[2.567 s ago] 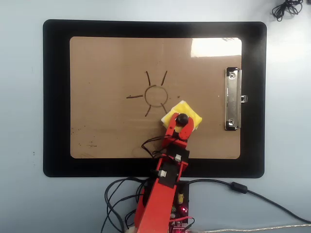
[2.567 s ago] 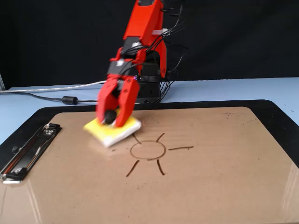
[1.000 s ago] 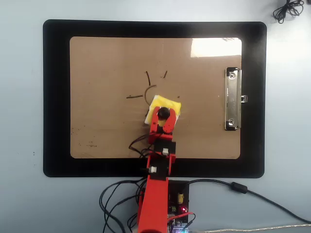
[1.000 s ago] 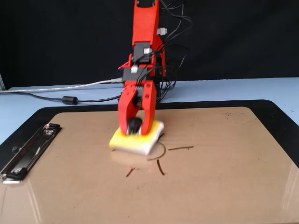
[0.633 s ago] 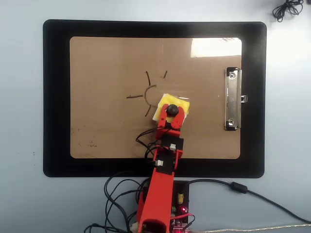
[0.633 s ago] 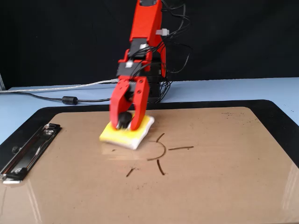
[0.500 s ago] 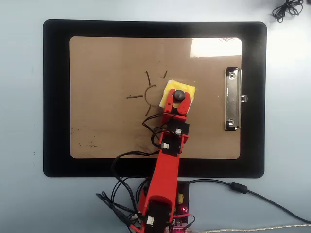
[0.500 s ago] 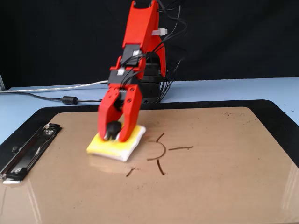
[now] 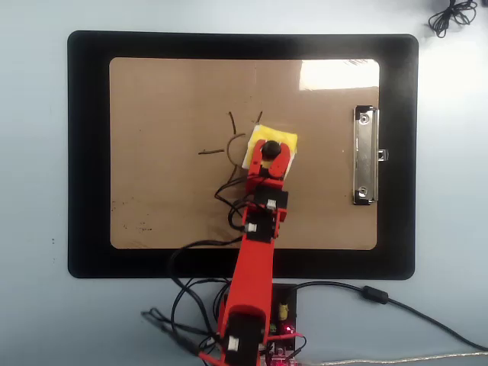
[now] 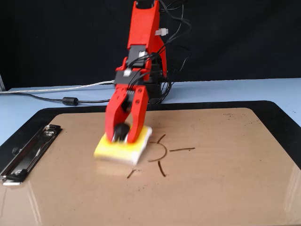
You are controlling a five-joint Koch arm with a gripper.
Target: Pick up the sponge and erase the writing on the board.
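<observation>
Yellow foam is pressed flat on the board, the sponge sitting between the silver clip and what is left of the writing. The gripper has its 2 red jaws pinching the round black knob at the sponge's centre, seen from above and again in the fixed view, where the sponge looks slightly blurred, which suggests it is mid-stroke.

Compared with 2.6 s ago, the sun drawing has lost much of itself. Then the circle was whole with about 5 rays; now only the arc on the side away from the clip remains, with the long ray pointing away from the clip, 2 short rays beyond the sponge, and a faint stub on the arm's side. The half of the circle nearest the clip is gone. Over the last 0.5 s the sponge has slid a little away from the clip, back toward the remaining arc, its edge now touching or just beside it.

My judgement: the erasing is roughly half done, and further passes away from the clip, across the arc and the long ray, are what remains.
</observation>
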